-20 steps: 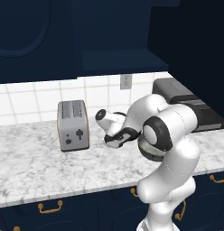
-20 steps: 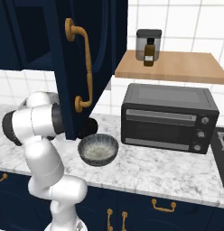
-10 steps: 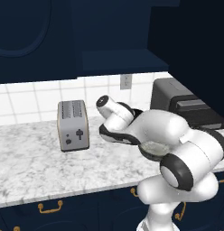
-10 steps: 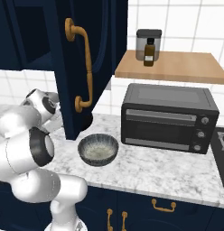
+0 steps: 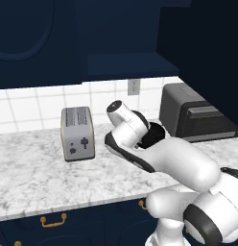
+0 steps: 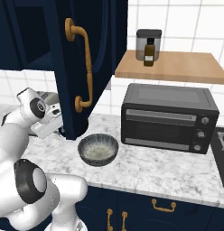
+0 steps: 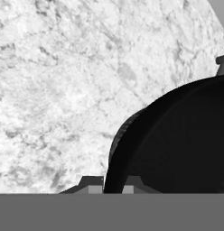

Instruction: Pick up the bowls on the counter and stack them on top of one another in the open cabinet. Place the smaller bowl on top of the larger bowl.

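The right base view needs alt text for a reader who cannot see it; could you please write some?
A wide grey ribbed bowl sits on the marble counter, beside the open navy cabinet door and left of a black toaster oven. The white arm bends up at lower left. Above the oven, a wooden shelf carries a jar and a small dark bottle.

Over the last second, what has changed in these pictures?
The arm has swung forward and down, its elbow dropping to the right. The gripper now straddles the rim of the smaller bowl; whether it grips, I cannot tell. The larger bowl, toaster and counter stayed put.
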